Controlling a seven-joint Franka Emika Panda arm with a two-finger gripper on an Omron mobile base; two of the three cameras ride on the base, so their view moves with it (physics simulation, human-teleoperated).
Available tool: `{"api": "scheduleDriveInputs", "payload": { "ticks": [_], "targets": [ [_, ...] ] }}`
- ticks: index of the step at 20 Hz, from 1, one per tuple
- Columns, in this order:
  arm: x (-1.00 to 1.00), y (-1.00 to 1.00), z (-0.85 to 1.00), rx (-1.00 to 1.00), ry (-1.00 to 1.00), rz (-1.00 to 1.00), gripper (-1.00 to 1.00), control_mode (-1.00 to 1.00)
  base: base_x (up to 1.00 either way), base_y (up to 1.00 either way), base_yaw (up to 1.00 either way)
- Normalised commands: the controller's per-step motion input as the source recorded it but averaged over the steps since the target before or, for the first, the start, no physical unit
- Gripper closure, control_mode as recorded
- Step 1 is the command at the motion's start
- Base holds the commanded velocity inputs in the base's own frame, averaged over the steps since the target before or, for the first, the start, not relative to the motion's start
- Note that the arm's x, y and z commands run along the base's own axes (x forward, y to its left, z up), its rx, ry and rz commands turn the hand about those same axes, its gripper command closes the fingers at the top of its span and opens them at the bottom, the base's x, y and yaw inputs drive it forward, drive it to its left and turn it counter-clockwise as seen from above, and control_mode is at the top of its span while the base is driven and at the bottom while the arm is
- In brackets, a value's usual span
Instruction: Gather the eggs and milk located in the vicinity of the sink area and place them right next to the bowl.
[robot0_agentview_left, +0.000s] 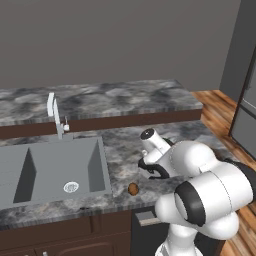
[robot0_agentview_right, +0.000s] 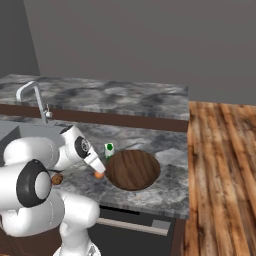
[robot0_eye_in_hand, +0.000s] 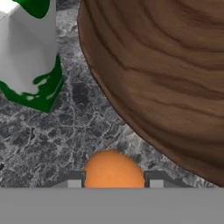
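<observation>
Between fingers (robot0_eye_in_hand: 75, 181): orange egg (robot0_eye_in_hand: 113, 169), clamped, beside bowl (robot0_eye_in_hand: 166, 74)

Wood-grain bowl (robot0_eye_in_hand: 166, 74), mottled stone counter (robot0_eye_in_hand: 52, 140), smooth matt orange egg (robot0_eye_in_hand: 113, 170)

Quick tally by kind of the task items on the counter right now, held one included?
Eggs: 2, orange egg in the gripper, brown egg near the sink
Milk carton: 1
Bowl: 1
Total: 4

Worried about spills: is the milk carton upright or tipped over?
Upright: the milk carton stands on its green base on the counter beside the bowl.
</observation>
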Motion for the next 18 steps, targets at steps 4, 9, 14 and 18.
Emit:
{"api": "scheduleDriveInputs", "payload": {
  "ticks": [4,9,14,18],
  "targets": [
    [0.0,-0.19,0.0,0.0,-0.02,-0.04,1.0,-1.0,0.0,0.0,0.0],
    [0.0,-0.02,0.0,0.0,0.0,-0.01,-1.0,-1.0,0.0,0.0,0.0],
    [0.0,0.0,0.0,0.0,0.0,0.0,-1.0,-1.0,0.0,0.0,0.0],
    [-0.01,0.0,0.0,0.0,0.0,0.0,-1.0,-1.0,0.0,0.0,0.0]
  ]
}}
